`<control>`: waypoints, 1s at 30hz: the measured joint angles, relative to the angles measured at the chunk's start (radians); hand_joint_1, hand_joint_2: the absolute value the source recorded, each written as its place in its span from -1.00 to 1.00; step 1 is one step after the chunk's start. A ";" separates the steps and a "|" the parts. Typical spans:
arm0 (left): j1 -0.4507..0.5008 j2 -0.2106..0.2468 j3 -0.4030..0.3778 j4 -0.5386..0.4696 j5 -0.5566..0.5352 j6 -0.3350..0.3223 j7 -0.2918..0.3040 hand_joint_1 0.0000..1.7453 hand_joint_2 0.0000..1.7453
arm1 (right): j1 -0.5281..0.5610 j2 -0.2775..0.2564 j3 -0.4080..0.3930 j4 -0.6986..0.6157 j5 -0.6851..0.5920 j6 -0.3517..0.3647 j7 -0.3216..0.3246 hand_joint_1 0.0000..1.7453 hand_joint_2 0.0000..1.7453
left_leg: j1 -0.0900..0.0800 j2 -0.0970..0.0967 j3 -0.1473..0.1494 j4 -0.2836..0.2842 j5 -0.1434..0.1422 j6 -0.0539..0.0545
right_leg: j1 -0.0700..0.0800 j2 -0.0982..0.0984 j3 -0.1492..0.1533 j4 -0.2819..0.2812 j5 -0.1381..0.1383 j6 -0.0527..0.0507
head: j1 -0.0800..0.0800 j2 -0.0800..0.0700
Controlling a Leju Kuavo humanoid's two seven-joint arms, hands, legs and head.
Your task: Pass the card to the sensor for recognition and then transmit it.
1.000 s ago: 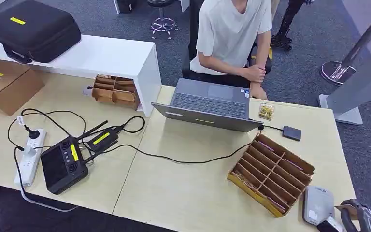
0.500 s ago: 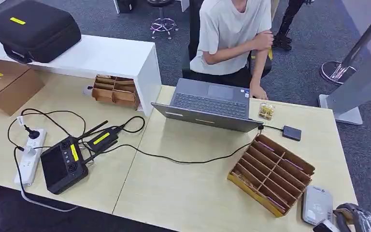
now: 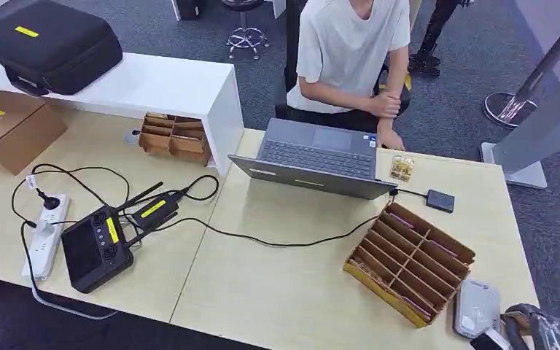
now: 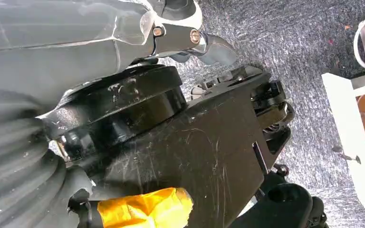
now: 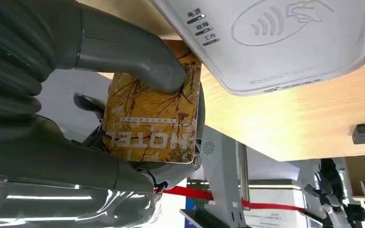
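Observation:
My right hand sits at the table's near right corner, just beside the white card reader. In the right wrist view its thumb presses a brown-gold hotel card against the fingers. The card's far edge lies under the rim of the reader, whose face carries a wave symbol. I cannot tell whether card and reader touch. My left hand hangs over the carpet, one grey finger sticking out with nothing in it.
A cardboard divider box with cards stands left of the reader. Behind it are a laptop, a small black box and a cable. A person sits across the table. A black controller lies at the left.
My right hand has crept left, closer to the reader, still holding the card. The person raised a hand higher up the other arm and lowered it again.

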 joint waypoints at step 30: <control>0.000 0.001 0.000 0.000 -0.037 -0.002 -0.001 -1.00 1.00 | -0.305 -0.128 0.006 -0.345 -0.018 0.029 0.009 1.00 1.00 | 0.000 0.002 -0.001 0.000 0.001 0.000 | 0.000 0.002 0.000 0.001 0.002 0.000 | 0.000 0.000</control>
